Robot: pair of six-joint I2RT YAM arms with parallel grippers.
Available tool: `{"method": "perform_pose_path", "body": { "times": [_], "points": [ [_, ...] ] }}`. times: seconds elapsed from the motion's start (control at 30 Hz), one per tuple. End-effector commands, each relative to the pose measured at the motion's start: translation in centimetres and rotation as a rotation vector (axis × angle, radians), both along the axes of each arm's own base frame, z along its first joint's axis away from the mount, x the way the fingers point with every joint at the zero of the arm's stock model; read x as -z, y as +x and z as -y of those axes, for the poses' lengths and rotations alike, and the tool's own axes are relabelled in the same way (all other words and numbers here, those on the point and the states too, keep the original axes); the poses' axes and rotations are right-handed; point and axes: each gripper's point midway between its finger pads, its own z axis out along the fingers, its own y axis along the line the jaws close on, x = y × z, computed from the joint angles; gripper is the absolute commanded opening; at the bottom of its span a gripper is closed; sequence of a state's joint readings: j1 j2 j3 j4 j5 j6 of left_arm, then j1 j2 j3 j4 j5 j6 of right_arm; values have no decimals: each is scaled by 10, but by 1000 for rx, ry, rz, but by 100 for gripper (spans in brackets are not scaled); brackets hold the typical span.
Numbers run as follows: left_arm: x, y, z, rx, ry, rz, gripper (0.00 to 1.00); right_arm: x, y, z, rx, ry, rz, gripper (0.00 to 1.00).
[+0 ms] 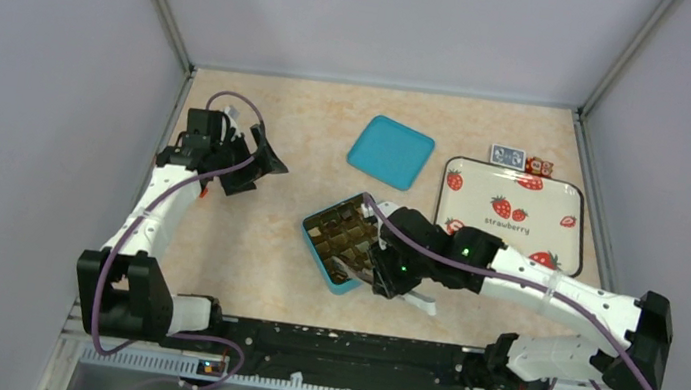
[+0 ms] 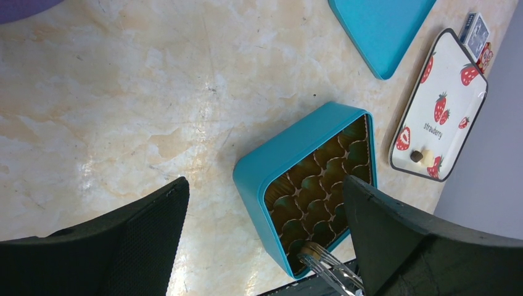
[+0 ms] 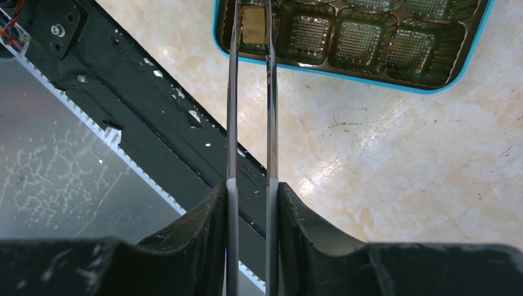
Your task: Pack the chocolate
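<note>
My right gripper is shut on metal tongs. The tong tips pinch a tan chocolate over the near corner cell of the open blue box. The tongs and that chocolate also show in the left wrist view, at the box's near corner. The box's other brown cells that I can see look empty. Two more chocolates, one dark and one cream, lie on the strawberry tray. My left gripper is open and empty, off to the left.
The blue lid lies flat behind the box. A small blue card and red wrapped bits sit behind the tray. The black base rail runs along the near edge. Walls close in both sides.
</note>
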State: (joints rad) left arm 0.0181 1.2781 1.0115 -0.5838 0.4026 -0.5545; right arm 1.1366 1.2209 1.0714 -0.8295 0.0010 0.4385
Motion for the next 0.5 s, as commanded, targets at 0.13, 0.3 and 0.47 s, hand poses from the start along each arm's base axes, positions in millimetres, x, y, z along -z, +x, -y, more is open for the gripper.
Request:
{"method": "perform_pose_path", "body": {
  "times": [0.13, 0.3, 0.47],
  "points": [
    [-12, 3, -1, -2, -2, 56, 97, -17, 5, -13, -5, 64, 50, 33],
    [-13, 3, 0, 1, -1, 59, 97, -27, 10, -13, 13, 79, 81, 32],
    [-14, 4, 0, 4, -2, 62, 97, -61, 32, 3, 144, 131, 208, 23]
  ]
}}
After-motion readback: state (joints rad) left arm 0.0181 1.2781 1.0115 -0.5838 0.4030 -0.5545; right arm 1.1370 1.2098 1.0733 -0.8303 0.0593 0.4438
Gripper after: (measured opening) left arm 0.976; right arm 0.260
